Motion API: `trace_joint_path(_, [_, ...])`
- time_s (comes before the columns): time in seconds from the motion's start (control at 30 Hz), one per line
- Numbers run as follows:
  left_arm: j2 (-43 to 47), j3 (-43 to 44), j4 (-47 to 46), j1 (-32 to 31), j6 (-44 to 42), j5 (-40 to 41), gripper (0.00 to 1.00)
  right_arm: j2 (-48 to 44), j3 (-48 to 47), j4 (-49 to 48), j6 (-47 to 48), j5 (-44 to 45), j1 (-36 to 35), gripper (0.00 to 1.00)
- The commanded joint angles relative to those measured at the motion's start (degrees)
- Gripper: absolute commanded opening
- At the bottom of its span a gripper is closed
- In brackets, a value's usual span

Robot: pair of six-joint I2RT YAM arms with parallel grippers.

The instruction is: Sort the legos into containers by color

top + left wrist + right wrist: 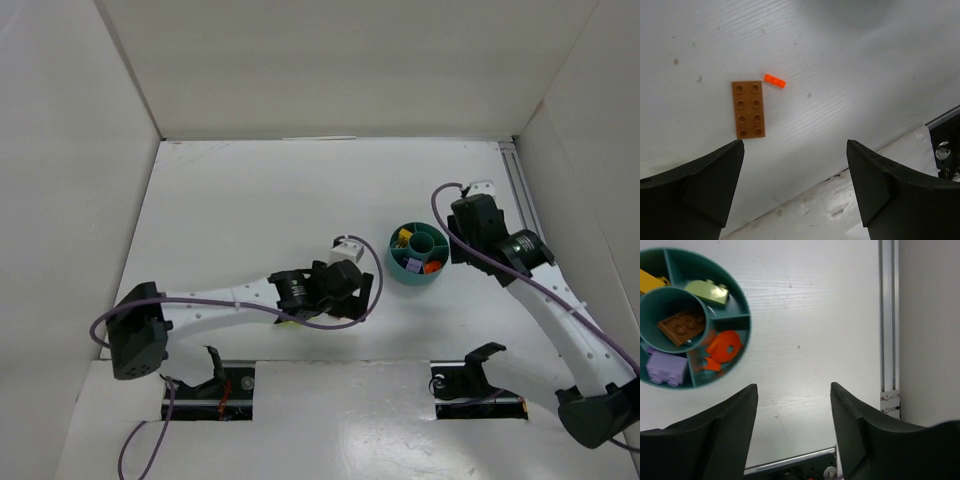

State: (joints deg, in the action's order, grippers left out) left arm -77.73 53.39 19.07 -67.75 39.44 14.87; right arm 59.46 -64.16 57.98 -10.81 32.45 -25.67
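Sorting looks mostly done; my read is you're on the last loose pieces.

Left gripper hovers over the table, fingers wide apart, nothing between them. Under it in the left wrist view is a brown plate, two studs by four, lying flat. A tiny orange brick sits just beside its far corner, not touching it. Both are outside the teal bowl.

Right gripper is also spread and empty, just beside the bowl.

Bowl contents per the right wrist view:
- brown piece in the central cup
- lime green brick, yellow brick and purple brick, each in its own outer compartment
- round orange piece in another outer compartment, with a smaller orange bit beside it

Step in hand, as I judge it: the left arm is lining up a pick.

What the next move calls for:
- The plate sits left of the gap centre, so shift over it first.
- It's thin and flat. Bring the pads right down to the table and close across the short side.
- The orange brick is close enough to get knocked, so pick one target and keep the far finger clear of the other.
- Brown goes to the central cup, orange to the orange compartment.
- In the top view the bowl is near, off to the left gripper's right. The right arm is still moving next to it, so watch clearance on the drop.
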Motion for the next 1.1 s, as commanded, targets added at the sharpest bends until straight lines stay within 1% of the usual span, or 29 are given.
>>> trace_joint_path(0.0, [-4.4,4.7,-2.8,-1.1,-0.5,-1.1,0.8,-3.8,3.1,-2.1,3.4,-2.7,3.3,0.67])
trace_joint_path(0.03, [-7.9,6.9,-2.8,-1.1,1.0,-1.1,0.77,-5.5,3.6,-2.1,3.9,-2.7,4.0,0.68])
trace_joint_path(0.07, [-10.0,8.4,-0.9,-1.1,3.0,-1.1,0.75,-6.1,4.4,-2.1,4.0,-2.7,4.6,0.69])
trace_joint_path(0.1, [-11.8,10.0,0.5,-1.1,6.4,-1.1,0.75,-6.6,4.4,-1.5,4.5,-2.7,5.1,0.71])
trace_joint_path(0.13, [-15.6,13.0,2.2,-1.1,8.7,-1.1,0.75,-6.6,4.4,-1.5,4.5,-2.7,5.6,0.71])
trace_joint_path(0.17, [-17.5,14.5,5.8,-1.1,11.3,0.0,0.73,-7.2,5.0,-0.9,5.1,-2.7,6.4,0.71])
trace_joint_path(0.2, [-19.1,15.6,7.0,-1.1,12.9,0.0,0.71,-7.3,5.0,-0.8,5.1,-2.7,6.4,0.69])
trace_joint_path(0.27, [-23.0,18.2,7.8,-0.5,15.9,-1.4,0.68,-7.9,5.0,-0.8,5.8,-2.7,7.0,0.67])
trace_joint_path(0.3, [-24.0,18.8,7.8,-0.5,15.9,-4.2,0.68,-7.9,5.0,-0.8,6.4,-3.3,7.0,0.67])
trace_joint_path(0.37, [-26.4,19.5,7.1,0.2,18.9,-6.2,0.63,-7.9,5.0,-0.8,6.4,-3.9,7.0,0.67])
trace_joint_path(0.4, [-27.0,20.0,7.6,0.2,20.5,-6.8,0.61,-7.9,5.0,-0.8,7.0,-3.9,7.0,0.67])
trace_joint_path(0.5, [-27.6,20.0,9.8,1.4,24.6,-6.8,0.61,-8.4,5.5,-1.4,7.6,-4.9,7.0,0.67])
trace_joint_path(0.63, [-28.2,18.0,9.1,3.8,28.4,-7.4,0.6,-8.4,6.1,-2.6,8.7,-5.6,7.0,0.67])
trace_joint_path(0.7, [-28.9,17.5,9.6,4.7,30.5,-7.9,0.56,-8.4,6.1,-2.6,8.7,-6.2,7.0,0.67])
trace_joint_path(0.73, [-28.9,17.5,9.6,5.3,30.5,-7.9,0.56,-8.4,6.1,-2.6,8.7,-6.2,7.0,0.65])
trace_joint_path(0.77, [-29.6,17.5,9.6,5.3,31.0,-7.4,0.53,-8.4,6.1,-2.6,9.2,-6.2,7.0,0.64])
trace_joint_path(0.83, [-30.9,18.7,10.7,5.9,32.8,-6.9,0.52,-8.4,6.1,-2.6,9.2,-6.7,7.0,0.64])
trace_joint_path(0.87, [-31.4,19.2,13.6,5.9,34.2,-5.7,0.52,-8.4,6.6,-2.6,9.2,-6.7,7.0,0.64])
trace_joint_path(0.9, [-31.4,19.2,14.5,5.9,34.8,-4.8,0.5,-8.4,6.6,-2.6,9.2,-6.7,7.0,0.64])
trace_joint_path(0.97, [-32.0,19.8,14.5,6.6,35.4,-4.2,0.5,-8.4,6.6,-2.6,9.2,-6.7,7.0,0.64])
trace_joint_path(1.07, [-32.0,19.1,13.9,7.1,36.0,-4.8,0.45,-8.4,6.6,-2.6,9.2,-6.7,7.0,0.64])
